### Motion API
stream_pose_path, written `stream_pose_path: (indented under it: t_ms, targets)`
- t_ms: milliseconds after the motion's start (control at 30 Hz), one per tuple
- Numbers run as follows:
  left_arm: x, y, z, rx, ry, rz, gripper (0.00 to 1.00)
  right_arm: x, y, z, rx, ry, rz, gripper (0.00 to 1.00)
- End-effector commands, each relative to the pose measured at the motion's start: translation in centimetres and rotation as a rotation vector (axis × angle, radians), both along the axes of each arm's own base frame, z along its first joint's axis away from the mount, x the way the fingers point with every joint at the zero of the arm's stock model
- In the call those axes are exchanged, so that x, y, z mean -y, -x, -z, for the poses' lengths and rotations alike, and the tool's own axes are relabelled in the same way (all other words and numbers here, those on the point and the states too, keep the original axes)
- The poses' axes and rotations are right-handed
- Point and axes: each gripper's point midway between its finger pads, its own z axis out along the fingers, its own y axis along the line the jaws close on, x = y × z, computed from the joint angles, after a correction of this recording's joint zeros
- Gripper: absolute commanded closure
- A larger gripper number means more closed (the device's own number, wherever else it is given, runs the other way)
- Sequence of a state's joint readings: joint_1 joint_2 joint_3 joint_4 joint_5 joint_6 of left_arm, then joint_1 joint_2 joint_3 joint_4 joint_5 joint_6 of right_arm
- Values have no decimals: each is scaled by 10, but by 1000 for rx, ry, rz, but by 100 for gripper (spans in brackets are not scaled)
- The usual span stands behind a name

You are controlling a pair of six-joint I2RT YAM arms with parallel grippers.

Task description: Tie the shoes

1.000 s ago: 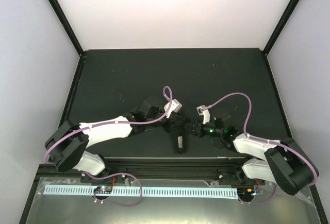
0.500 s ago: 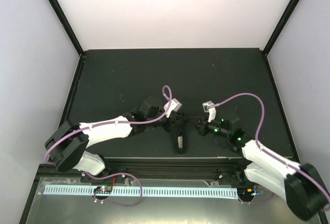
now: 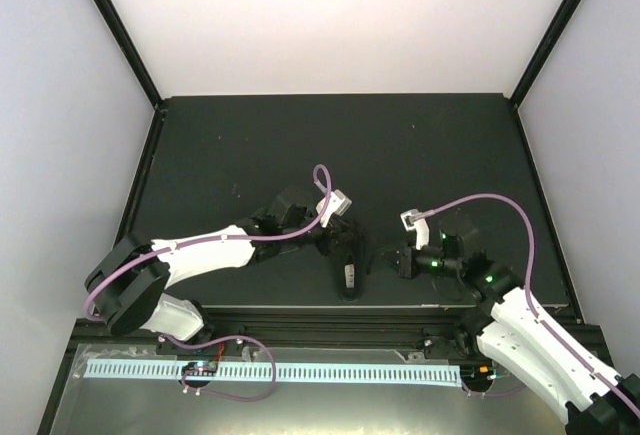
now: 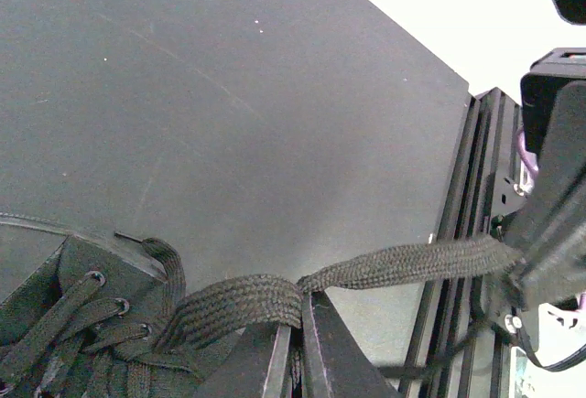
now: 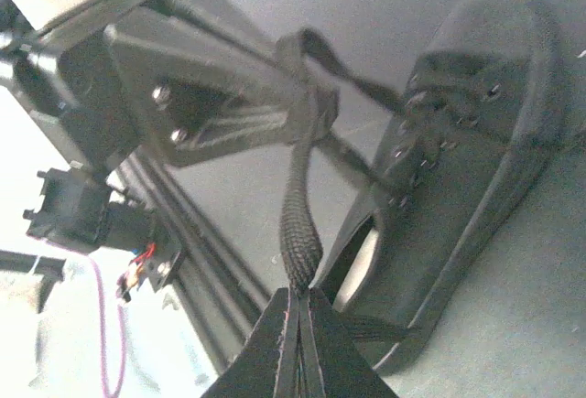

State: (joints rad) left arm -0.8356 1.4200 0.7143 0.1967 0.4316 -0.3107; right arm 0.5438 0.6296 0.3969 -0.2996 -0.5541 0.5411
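Subject: the small all-black fabric shoe (image 3: 348, 287) lies on the dark matte tabletop (image 3: 250, 145) close to the near edge, roughly midway between the left and right edges. Its long axis runs near to far, and its heel end appears to point towards the near edge. The left gripper (image 4: 295, 341) sits over the laced front of the shoe, its fingers pressed together on the flat black woven lace (image 4: 403, 265) close to where it leaves the eyelets. The right gripper (image 5: 295, 320), just to the right of the shoe, is likewise pinched tight on the lace, further along its length. The wrist views suggest one strand runs from the eyelets through the left pinch and on to the right pinch, though a second strand crossing there cannot be ruled out. Assessment of the hold: the left pinch anchors the lace at the shoe, so the right gripper can draw it taut without dragging the light shoe across the tabletop. The span between the grippers runs nearly straight. No knot or bow is visible, so the tying is judged to be at an early stage. The only container is the shoe itself: its opening shows just the insole with a small pale patch (image 3: 349, 274), and nothing inside to weigh it down.
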Motion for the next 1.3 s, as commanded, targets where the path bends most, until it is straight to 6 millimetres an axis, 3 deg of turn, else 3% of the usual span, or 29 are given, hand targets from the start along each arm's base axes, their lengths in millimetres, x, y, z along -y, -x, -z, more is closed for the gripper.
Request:
stream_pose_path:
  t_ms: [0, 167, 367, 567, 767, 1000, 1133, 1267]
  targets:
    - [2, -1, -17, 35, 48, 15, 98, -10, 33, -25, -95, -64, -155, 98]
    - [3, -1, -22, 41, 60, 18, 98, -16, 41, -41, -83, -121, -206, 98]
    - [4, 0, -24, 36, 69, 23, 98, -39, 44, -49, -79, -230, -251, 98]
    - [4, 0, -25, 36, 72, 24, 98, -56, 33, -19, -63, -123, -194, 98]
    - [4, 1, -28, 38, 84, 24, 98, -49, 4, 24, -26, 34, -67, 98]
    - [5, 2, -29, 36, 86, 30, 98, -52, -13, 42, -8, 69, -19, 98]
    - [4, 2, -26, 33, 79, 30, 98, -47, -14, 44, 10, 108, -17, 83]
    - [4, 2, -26, 35, 76, 33, 98, -30, -18, 41, 78, 145, 49, 66]
